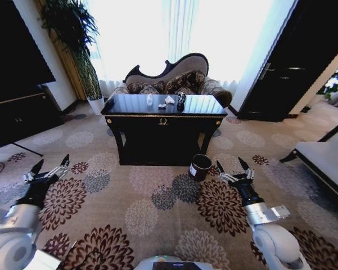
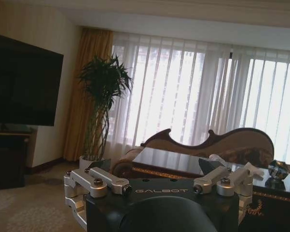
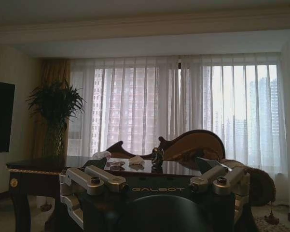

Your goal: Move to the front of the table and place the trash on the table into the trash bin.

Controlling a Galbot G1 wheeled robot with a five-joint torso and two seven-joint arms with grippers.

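The glossy black table (image 1: 136, 120) stands ahead, in the middle of the room. On its top lies the trash: a clear bottle (image 1: 149, 100), a white tissue (image 1: 169, 100), a small white scrap (image 1: 162, 105) and a dark can (image 1: 181, 101). The small black trash bin (image 1: 200, 167) stands on the carpet by the table's front right leg. My left gripper (image 1: 52, 163) hovers open over the carpet at the left. My right gripper (image 1: 230, 164) is open too, just right of the bin. The right wrist view shows the bottle (image 3: 101, 155), tissue (image 3: 136, 159) and can (image 3: 157, 155) beyond the open gripper (image 3: 152, 164).
A curved sofa (image 1: 169, 79) sits behind the table before bright curtained windows. A potted plant (image 1: 81, 50) and a black cabinet (image 1: 17, 115) are at the left. A dark door (image 1: 292, 67) and a bench (image 1: 326, 157) are at the right. Flowered carpet (image 1: 157, 197) stretches between me and the table.
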